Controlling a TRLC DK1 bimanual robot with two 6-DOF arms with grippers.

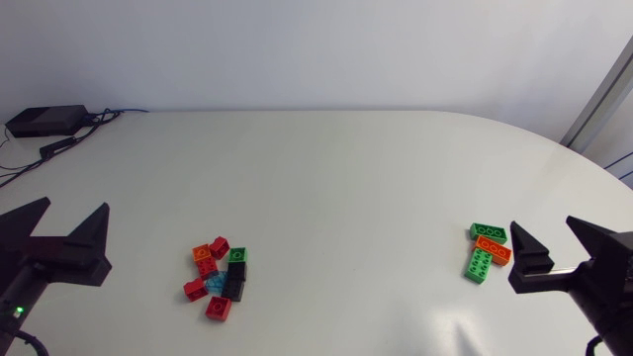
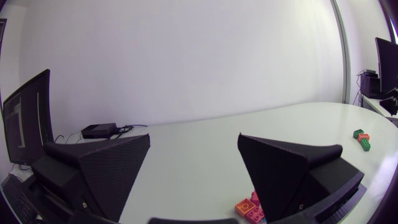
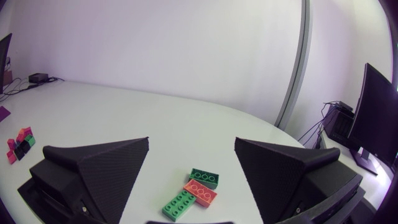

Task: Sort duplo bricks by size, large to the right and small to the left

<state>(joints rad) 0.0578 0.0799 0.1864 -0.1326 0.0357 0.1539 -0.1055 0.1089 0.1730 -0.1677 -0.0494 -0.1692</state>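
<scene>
Wide white worktop (image 1: 336,178), and both arms sit back at the near edge, one on each side. The left gripper (image 1: 74,208) has its fingers spread wide with nothing between them. The right gripper (image 1: 542,225) is the same, wide apart and empty.

On the right, the large bricks (image 1: 488,249) lie in a tight cluster just left of the right gripper and barely ahead of its fingers. The bright green brick (image 3: 180,204) is nearest, with its long axis running roughly near to far. The orange brick (image 3: 200,191) touches it at a slant, and the dark green brick (image 3: 204,178) lies crosswise behind.

Over on the left, the small bricks (image 1: 220,280) are heaped together in red, orange, green and black, to the right of the left gripper with bare worktop between them.

So each arm has its own group on its own side. By my reading, any last tidy-up of the heap belongs to the left arm, which is plainly the nearer.
</scene>
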